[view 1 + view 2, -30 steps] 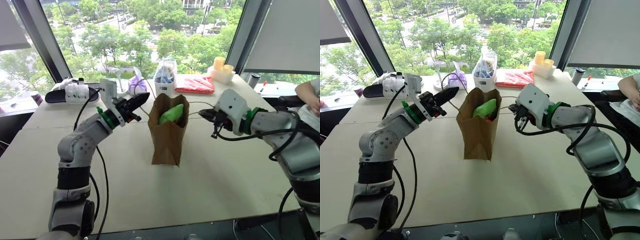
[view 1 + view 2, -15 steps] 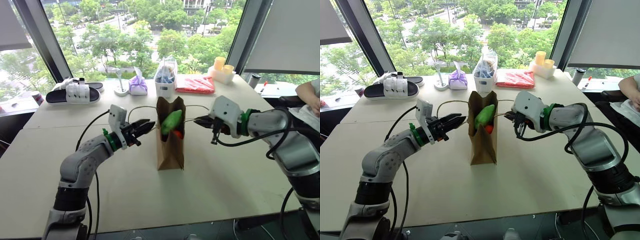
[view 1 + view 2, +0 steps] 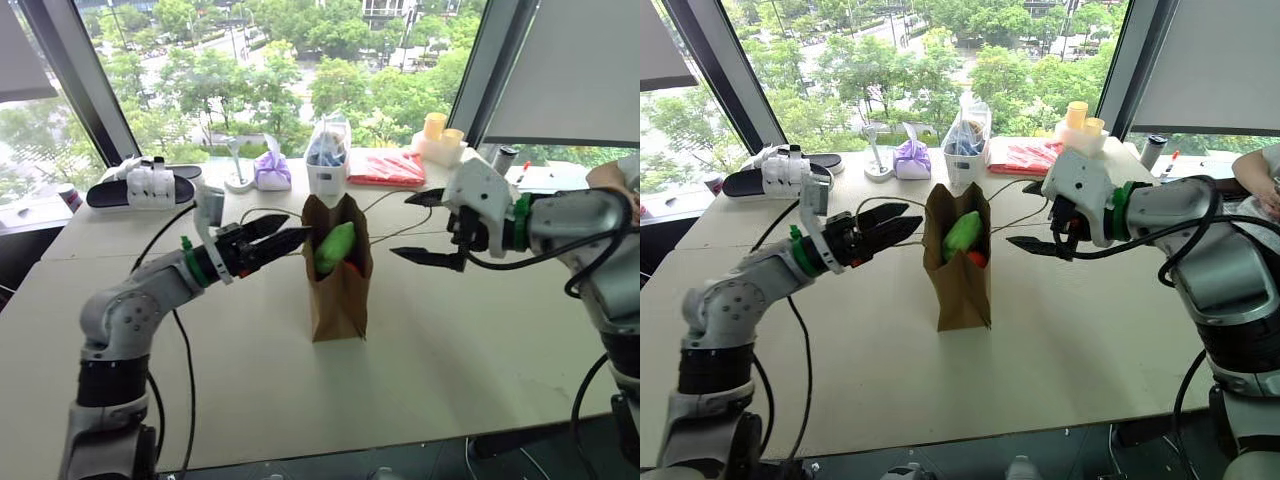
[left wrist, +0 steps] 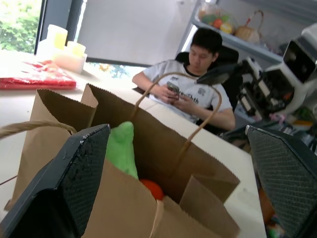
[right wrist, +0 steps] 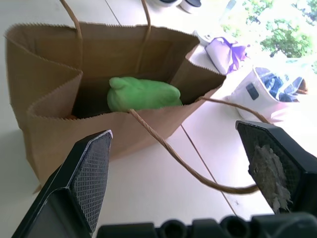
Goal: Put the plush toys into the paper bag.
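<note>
left claw (image 3: 285,236) released, level, beside brown kraft paper bag (image 3: 338,290) | right claw (image 3: 425,226) released, opposite side | light-green oval plush toy (image 3: 335,247) and orange-red plush toy (image 3: 978,259) inside

**Table surface: items resting on it**

Pale wood-tone table (image 3: 420,340), seam line across the far third. Brown paper bag (image 3: 338,290) stands upright approx. centre. Far edge by the window, left to right: black/white slipper (image 3: 140,187), small white stand (image 3: 238,178), purple tied pouch (image 3: 269,172), clear plastic bag w/ blue contents (image 3: 327,152), flat red packet (image 3: 388,169), white tray w/ yellow cups (image 3: 441,142), dark cup (image 3: 504,159) at far right corner. Near half bare.
</note>
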Tool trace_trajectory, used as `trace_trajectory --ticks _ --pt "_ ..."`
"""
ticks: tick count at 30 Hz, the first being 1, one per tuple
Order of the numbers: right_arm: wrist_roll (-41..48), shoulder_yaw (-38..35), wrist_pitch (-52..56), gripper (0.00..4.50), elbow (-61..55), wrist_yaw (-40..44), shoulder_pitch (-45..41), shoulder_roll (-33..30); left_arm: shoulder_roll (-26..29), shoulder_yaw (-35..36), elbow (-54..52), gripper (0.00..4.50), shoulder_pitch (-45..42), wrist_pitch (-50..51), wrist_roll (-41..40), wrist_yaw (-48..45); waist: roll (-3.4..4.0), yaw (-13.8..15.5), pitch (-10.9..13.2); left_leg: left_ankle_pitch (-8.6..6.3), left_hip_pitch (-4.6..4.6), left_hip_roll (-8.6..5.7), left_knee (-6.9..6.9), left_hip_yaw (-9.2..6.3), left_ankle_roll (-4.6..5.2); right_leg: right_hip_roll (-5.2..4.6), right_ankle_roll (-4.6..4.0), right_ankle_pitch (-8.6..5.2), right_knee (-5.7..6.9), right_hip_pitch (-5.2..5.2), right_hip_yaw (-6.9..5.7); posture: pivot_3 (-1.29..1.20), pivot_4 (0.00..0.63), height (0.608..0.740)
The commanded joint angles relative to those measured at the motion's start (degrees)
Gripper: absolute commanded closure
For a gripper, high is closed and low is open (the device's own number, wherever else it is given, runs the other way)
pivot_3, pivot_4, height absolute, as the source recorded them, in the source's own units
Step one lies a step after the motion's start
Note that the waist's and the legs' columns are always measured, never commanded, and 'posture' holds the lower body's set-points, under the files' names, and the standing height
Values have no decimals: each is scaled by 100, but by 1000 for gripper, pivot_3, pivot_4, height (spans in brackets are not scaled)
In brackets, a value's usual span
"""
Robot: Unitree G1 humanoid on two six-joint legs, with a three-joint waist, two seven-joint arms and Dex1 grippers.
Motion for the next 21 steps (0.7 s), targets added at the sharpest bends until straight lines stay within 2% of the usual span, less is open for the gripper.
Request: trace_trajectory --ticks 1,6,10,14,17,20,21 --pt "212 -365 21 9 -102 145 -210 -253 350 139 -233 0 280 83 -67 -240 0 2 0 0 0 0 0 0 0 0 0 0 0 0 0 0 150 740" --pt "423 -682 243 9 17 114 -164 -477 615 147 -267 0 663 -111 157 -293 0 29 1 -1 -2 0 3 1 2 -2 0 0 -1 2 1 0 150 740" --pt "768 -1250 694 9 -9 58 232 -646 939 -292 -368 0 1154 -723 1001 -570 1 23 1 -3 -1 0 -2 2 5 -3 -1 0 -1 0 2 0 150 740" --pt "1053 -1740 1092 9 -41 -131 929 -520 765 -652 -765 0 1375 -857 1121 -624 0 56 0 -6 -3 2 -2 2 10 -5 -2 -1 -6 3 2 0 150 740" --pt "1085 -1674 1022 9 -41 -345 1493 -181 586 -943 -783 0 1380 -1077 1423 -559 0 99 0 -7 -2 2 2 4 12 -6 -2 0 -6 5 3 0 150 740" --pt "876 -1347 580 791 288 -554 1763 250 385 -1230 -788 0 1267 -1211 1699 -432 2 94 -1 -7 3 3 2 11 11 -4 -2 0 0 4 7 0 150 740" --pt "810 -1190 403 1265 468 -593 1748 430 309 -1294 -785 0 1218 -1223 1756 -380 3 92 -1 -7 4 3 2 12 11 -4 -2 0 0 4 7 0 150 740"
